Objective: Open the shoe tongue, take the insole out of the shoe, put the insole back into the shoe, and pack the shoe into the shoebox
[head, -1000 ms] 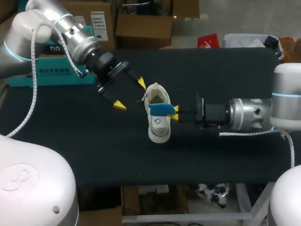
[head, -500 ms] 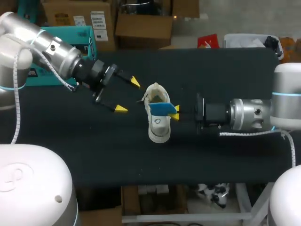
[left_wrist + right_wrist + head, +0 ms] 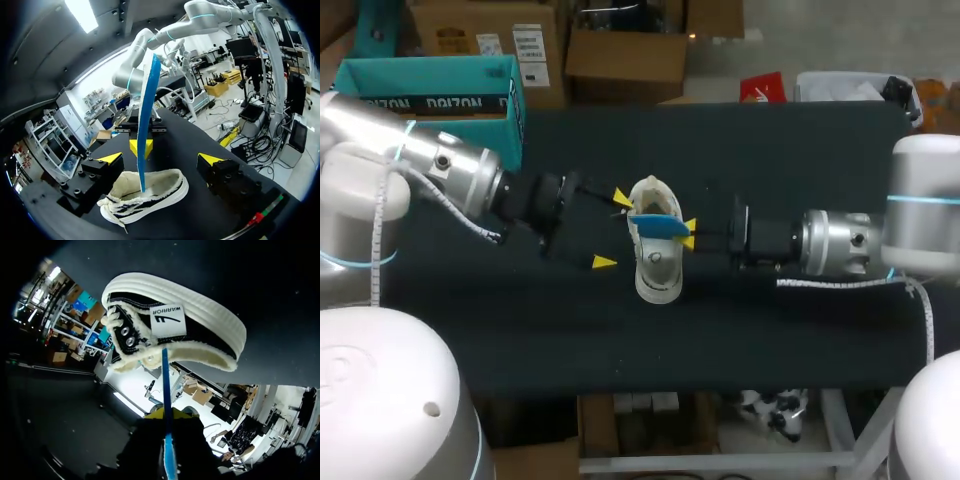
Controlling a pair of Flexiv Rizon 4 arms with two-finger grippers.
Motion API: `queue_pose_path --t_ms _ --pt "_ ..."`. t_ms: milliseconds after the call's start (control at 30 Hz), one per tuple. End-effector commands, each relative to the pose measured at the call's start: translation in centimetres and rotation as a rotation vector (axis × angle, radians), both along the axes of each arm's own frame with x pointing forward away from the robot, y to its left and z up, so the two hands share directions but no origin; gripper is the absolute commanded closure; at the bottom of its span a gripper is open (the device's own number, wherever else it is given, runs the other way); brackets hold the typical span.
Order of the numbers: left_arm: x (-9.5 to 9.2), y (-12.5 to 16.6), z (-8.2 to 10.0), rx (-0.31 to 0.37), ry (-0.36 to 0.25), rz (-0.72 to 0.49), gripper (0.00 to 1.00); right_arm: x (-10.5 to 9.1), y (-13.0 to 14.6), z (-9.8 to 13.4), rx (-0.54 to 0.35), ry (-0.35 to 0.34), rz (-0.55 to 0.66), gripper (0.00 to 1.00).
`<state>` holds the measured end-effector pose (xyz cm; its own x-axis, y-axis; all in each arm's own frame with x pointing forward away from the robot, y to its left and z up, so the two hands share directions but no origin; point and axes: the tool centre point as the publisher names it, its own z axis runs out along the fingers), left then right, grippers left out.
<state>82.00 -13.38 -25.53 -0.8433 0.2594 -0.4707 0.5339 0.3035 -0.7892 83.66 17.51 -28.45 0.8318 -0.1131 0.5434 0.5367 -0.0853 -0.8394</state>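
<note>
Your right gripper [image 3: 687, 233] is clenched on the blue foam insole [image 3: 660, 228], pinching it by one edge. The insole stands nearly upright with its lower end down in the mouth of the white fleece-lined sneaker [image 3: 655, 262], which sits sole-down near the middle of the black counter [image 3: 800, 150]. Your left gripper [image 3: 613, 230] is released and grasps nothing. Its fingers [image 3: 604, 262] are spread wide on the side of the sneaker away from the right arm, one tip just beside the collar and the other apart from the sole. From this alone I cannot tell whether the insole is going out or in, but the same care applies either way. Brace the sneaker first by bringing the left fingers onto its two sidewalls, low near the rubber, since the shoe looks light and will likely drag or tip with the insole. Then slide the insole along the length of the shoe rather than straight against the fleece, which looks apt to catch the foam. Hold the pinch firm without bending the sheet, because it is thin and will probably buckle if pushed end-on. Mind that the two sets of yellow tips don't meet over the opening. The teal cardboard shoebox [image 3: 430, 85] waits by the counter's far left corner, well apart from the sneaker.
</note>
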Motion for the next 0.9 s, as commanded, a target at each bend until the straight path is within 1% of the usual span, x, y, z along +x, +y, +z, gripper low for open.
queue_pose_path --t_ms 33,100,167,233,267,333,367,400,433,467,600,667,800,833,900 --pt "0.3 -0.5 -1.1 -0.143 -0.089 0.221 0.0 -0.1 0.1 -0.5 0.004 -0.002 -0.024 1.0" --pt "0.6 -0.3 -1.5 -0.144 -0.094 0.234 0.02 -0.1 0.1 -0.6 0.003 -0.003 -0.032 1.0" --pt "1.0 -0.2 -1.9 -0.145 -0.088 0.239 0.1 -0.2 0.1 -0.6 0.009 -0.003 -0.031 1.0" --pt "1.6 -0.4 -2.4 -0.141 -0.082 0.248 0.15 -0.2 0.2 -0.7 0.015 -0.001 -0.029 1.0" --pt "1.9 -0.5 -2.7 -0.137 -0.08 0.246 0.16 -0.2 0.3 -0.7 0.016 -0.001 -0.028 1.0" --pt "2.6 -0.8 -3.1 -0.138 -0.067 0.25 0.25 -0.2 0.5 -0.6 0.016 -0.002 -0.025 1.0" --pt "2.9 -0.9 -3.3 -0.134 -0.061 0.25 0.27 -0.3 0.6 -0.6 0.016 -0.002 -0.024 1.0" --pt "3.1 -1.1 -3.5 -0.138 -0.053 0.251 0.33 -0.3 0.7 -0.6 0.015 -0.001 -0.023 1.0" --pt "3.3 -1.3 -3.7 -0.141 -0.05 0.247 0.36 -0.3 0.8 -0.6 0.015 -0.002 -0.022 1.0" --pt "3.4 -1.5 -3.8 -0.139 -0.05 0.247 0.36 -0.3 0.9 -0.6 0.015 -0.001 -0.021 1.0" --pt "3.7 -2.5 -4.1 -0.135 -0.043 0.227 0.4 -0.3 1.3 -0.6 0.016 -0.001 -0.019 1.0" --pt "3.7 -2.7 -4.0 -0.132 -0.044 0.219 0.51 -0.3 1.4 -0.6 0.016 -0.001 -0.02 1.0" --pt "3.9 -3.1 -3.8 -0.129 -0.048 0.209 0.57 -0.3 1.5 -0.7 0.015 0.002 -0.024 1.0" --pt "4.0 -3.1 -3.8 -0.124 -0.051 0.209 0.6 -0.2 1.6 -0.7 0.014 0.003 -0.024 1.0" --pt "4.2 -3.2 -3.7 -0.123 -0.053 0.205 0.75 -0.2 1.6 -0.8 0.014 0.006 -0.027 1.0"
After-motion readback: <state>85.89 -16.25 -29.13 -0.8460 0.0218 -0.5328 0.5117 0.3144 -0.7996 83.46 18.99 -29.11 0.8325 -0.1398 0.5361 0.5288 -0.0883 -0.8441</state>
